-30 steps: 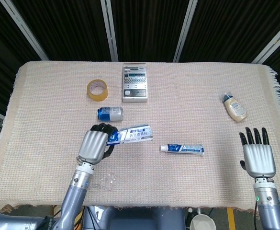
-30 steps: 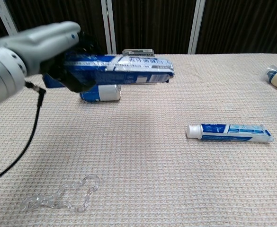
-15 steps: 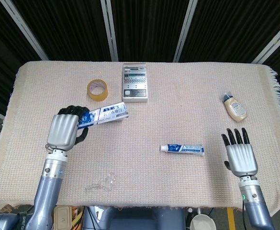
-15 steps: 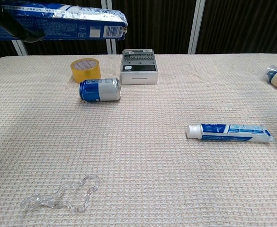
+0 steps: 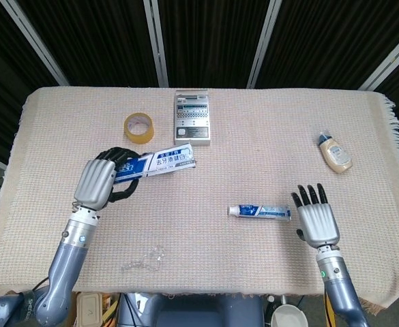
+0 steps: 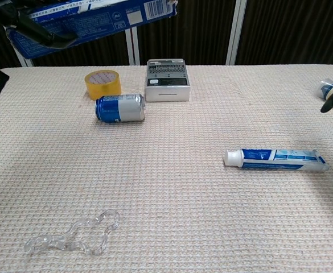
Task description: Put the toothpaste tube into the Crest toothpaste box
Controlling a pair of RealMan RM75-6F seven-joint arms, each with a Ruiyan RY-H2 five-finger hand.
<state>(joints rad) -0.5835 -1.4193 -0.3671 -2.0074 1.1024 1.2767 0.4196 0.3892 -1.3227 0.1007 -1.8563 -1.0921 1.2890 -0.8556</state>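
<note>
Box (image 5: 157,162) held clear of the cloth by the left hand (image 5: 100,182), fingers wrapped round its left end, which they hide in the head view; in the chest view it runs off the top edge and the soda can (image 6: 120,108) below it shows in full. Toothpaste tube (image 5: 259,212) lies flat on the cloth right of centre, long axis left to right, white cap to the left, with bare cloth all round it. Right hand (image 5: 315,219) sits just right of the tube's tail, fingers straight and spread, holding nothing.
</note>
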